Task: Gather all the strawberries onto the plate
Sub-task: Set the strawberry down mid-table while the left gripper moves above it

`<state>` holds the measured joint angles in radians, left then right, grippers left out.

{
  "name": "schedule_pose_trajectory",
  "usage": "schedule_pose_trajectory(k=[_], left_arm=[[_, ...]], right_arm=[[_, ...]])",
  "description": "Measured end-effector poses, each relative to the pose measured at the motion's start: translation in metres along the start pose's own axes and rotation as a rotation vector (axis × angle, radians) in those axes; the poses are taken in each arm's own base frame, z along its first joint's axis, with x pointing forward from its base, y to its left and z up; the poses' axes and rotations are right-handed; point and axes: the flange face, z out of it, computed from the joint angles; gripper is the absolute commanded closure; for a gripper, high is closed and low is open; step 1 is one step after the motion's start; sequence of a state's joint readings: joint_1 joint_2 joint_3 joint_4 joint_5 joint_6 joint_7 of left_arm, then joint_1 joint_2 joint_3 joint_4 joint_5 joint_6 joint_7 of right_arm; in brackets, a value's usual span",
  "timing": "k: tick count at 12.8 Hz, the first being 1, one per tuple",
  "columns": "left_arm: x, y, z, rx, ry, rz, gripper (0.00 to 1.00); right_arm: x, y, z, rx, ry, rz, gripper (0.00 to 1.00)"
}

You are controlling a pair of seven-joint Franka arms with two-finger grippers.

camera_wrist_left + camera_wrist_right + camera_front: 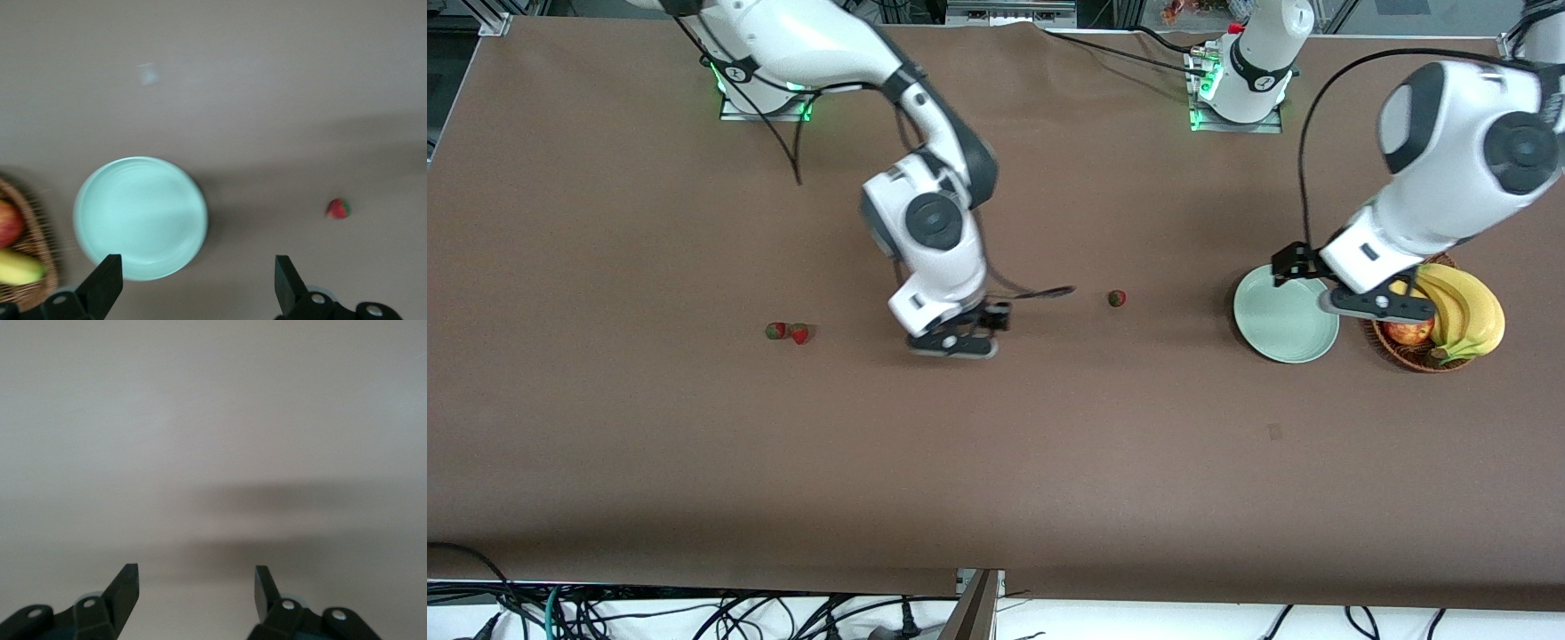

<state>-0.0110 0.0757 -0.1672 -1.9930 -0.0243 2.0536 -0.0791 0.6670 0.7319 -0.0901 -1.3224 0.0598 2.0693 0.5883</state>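
Brown cloth-covered tabletop [694,462] carrying two strawberries [787,332] touching toward the right arm's end, a lone strawberry [1117,298] near the middle, and a mint-green plate [1282,324] just beside a wicker basket [1409,354] toward the left arm's end.

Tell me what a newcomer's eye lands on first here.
Two white arms over a brown table: the right gripper open, midway between two touching strawberries and a lone strawberry. The left gripper hangs open above the empty mint plate and the fruit basket.
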Motion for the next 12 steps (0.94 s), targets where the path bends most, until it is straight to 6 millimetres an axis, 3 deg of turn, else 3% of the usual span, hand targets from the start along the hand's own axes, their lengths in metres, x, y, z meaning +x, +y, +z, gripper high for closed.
schedule_pose_trajectory(k=[3,5,8,12], left_arm=[[-0.027,0.088,0.054,-0.015,0.072,-0.045,0.00],[-0.043,0.126,0.083,0.014,0.080,-0.054,0.00],[-0.048,0.158,0.136,0.041,0.094,-0.060,0.00],[-0.049,0.168,0.210,0.040,0.071,-0.033,0.00]], right_arm=[[0.038,0.104,0.006,-0.067,-0.062,-0.122,0.22],[0.043,0.155,0.026,-0.110,-0.107,-0.163,0.24],[0.025,0.185,0.051,-0.117,-0.137,-0.174,0.29],[-0.005,0.234,0.078,-0.108,-0.167,-0.182,0.35]])
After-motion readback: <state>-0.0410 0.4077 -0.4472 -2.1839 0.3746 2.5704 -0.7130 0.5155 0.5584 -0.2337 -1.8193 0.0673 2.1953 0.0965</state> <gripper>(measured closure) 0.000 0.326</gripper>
